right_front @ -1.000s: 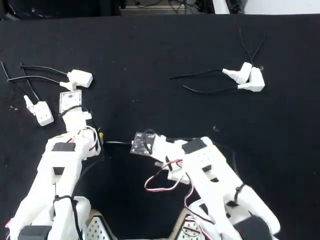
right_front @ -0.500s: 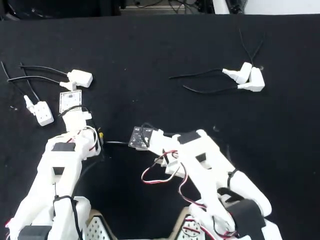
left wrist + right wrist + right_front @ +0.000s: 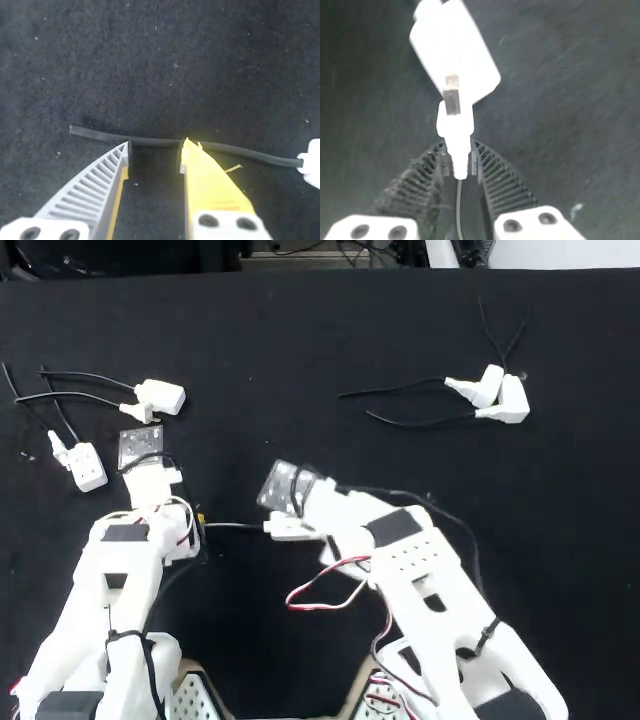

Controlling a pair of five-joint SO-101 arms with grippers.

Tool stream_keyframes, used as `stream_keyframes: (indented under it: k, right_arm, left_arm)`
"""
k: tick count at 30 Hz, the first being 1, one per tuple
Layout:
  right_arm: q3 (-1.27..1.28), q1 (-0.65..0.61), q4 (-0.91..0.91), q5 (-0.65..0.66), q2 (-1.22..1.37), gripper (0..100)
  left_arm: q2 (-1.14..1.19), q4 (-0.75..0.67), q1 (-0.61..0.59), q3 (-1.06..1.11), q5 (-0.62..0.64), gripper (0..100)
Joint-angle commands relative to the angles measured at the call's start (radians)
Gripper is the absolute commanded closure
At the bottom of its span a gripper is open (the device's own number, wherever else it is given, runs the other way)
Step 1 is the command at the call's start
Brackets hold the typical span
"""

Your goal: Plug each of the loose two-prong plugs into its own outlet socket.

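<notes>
— Fingers on the right gripper?
— Pinched tight on the neck of a white plug, near the middle of the worktop. Its metal prong points at a white socket; touching or not, I cannot tell.
— The left gripper?
— Moderately spread, tips on a black cable lying flat.
— Farther out?
— White plug parts by the left edge, another pair toward the far right corner.

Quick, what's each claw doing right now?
Left claw: open, tips at a black cable.
Right claw: closed, holding a white plug.
</notes>
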Motion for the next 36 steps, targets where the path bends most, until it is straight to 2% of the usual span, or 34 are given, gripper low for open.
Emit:
stream_keyframes:
  k: [1,5,9,17,21,25,28,31,36]
  right_arm:
    - [-0.028,-0.063,-0.109,-0.086,-0.03,98.8]
    - [-0.027,-0.15,-0.193,-0.095,-0.005,98.8]
    - [-0.021,-0.178,-0.307,-0.196,0.041,98.8]
    - [0.054,-0.183,-0.506,-0.298,0.104,98.8]
    - [0.07,-0.21,-0.52,-0.334,0.104,98.8]
    - [0.071,-0.278,-0.52,-0.37,0.104,98.8]
    - [0.071,-0.287,-0.522,-0.373,0.104,98.8]
    - [0.07,-0.29,-0.523,-0.373,0.104,98.8]
    - [0.067,-0.288,-0.523,-0.373,0.104,98.8]
  left_arm:
    - [-0.026,0.081,-0.007,-0.099,0.005,83]
    - [-0.031,0.089,-0.008,-0.105,0.005,83]
    - [-0.12,0.094,-0.008,-0.076,0.005,83]
    - [-0.546,0.092,-0.002,0.104,0.005,83]
    - [-0.753,0.092,0.016,0.202,0.006,83]
    - [-0.93,0.089,0.102,0.292,0.04,82]
    - [-1.051,0.089,0.159,0.343,0.091,82]
    - [-1.175,0.094,0.179,0.395,0.091,82]
    - [-1.172,0.094,0.18,0.395,0.091,82]
